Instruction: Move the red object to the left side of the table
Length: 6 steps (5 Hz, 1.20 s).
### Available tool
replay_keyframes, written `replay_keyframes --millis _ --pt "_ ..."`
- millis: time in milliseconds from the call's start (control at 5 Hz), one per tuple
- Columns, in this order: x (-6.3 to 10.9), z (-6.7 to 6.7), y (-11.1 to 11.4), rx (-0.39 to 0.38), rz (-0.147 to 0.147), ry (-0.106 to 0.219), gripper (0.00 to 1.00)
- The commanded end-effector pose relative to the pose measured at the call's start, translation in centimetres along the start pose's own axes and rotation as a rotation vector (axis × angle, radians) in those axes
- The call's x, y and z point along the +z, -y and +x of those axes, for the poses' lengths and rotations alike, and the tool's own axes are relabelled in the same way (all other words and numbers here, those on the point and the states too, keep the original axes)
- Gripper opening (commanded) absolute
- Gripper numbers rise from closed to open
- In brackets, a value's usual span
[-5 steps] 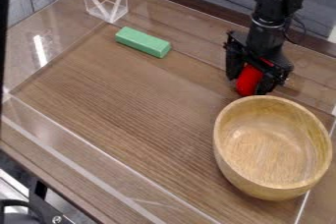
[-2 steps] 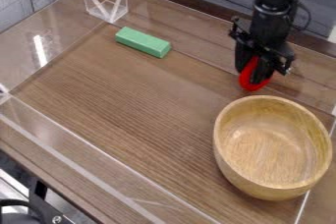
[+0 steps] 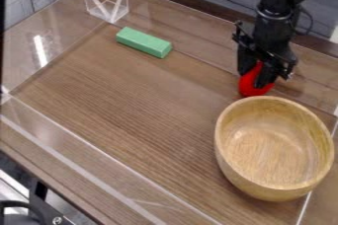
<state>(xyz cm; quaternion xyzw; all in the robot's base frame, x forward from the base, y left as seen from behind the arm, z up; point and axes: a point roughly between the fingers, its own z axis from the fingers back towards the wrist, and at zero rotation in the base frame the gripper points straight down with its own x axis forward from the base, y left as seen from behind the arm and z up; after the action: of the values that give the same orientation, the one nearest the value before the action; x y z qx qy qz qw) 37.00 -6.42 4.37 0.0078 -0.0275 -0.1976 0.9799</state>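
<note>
The red object (image 3: 255, 81), a small red toy, sits on the brown wood-grain table (image 3: 132, 101) at the right, just behind the wooden bowl. My gripper (image 3: 263, 69) points straight down over it. Its black fingers (image 3: 243, 59) are drawn in close on either side of the toy's upper part and hide its top. The toy's lower end touches the tabletop.
A large wooden bowl (image 3: 275, 145) stands at the front right, close to the red toy. A green rectangular block (image 3: 144, 42) lies at the back middle. Low clear acrylic walls (image 3: 106, 5) border the table, and the front left is bare wood.
The fingers stood wide around the red toy a second ago and have since drawn in against it. The hand has rolled slightly but stayed over the same spot.
</note>
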Motion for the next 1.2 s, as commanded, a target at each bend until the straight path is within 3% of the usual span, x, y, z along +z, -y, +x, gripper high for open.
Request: replay_keyframes --millis 0,200,400,600,800,1000 --pt "0.6 0.7 0.9 0.052 0.012 0.026 1.0" --pt "0.1 0.9 1.6 0.114 0.017 0.019 1.0" --pt "1.9 0.7 1.5 0.119 0.022 0.059 0.0" --pt "4.2 0.8 0.5 0.101 0.025 0.11 0.0" --pt "7.4 0.0 -1.3 0.118 0.048 0.174 0.0" --pt "10.7 -1.4 -2.8 0.244 0.089 0.211 0.0"
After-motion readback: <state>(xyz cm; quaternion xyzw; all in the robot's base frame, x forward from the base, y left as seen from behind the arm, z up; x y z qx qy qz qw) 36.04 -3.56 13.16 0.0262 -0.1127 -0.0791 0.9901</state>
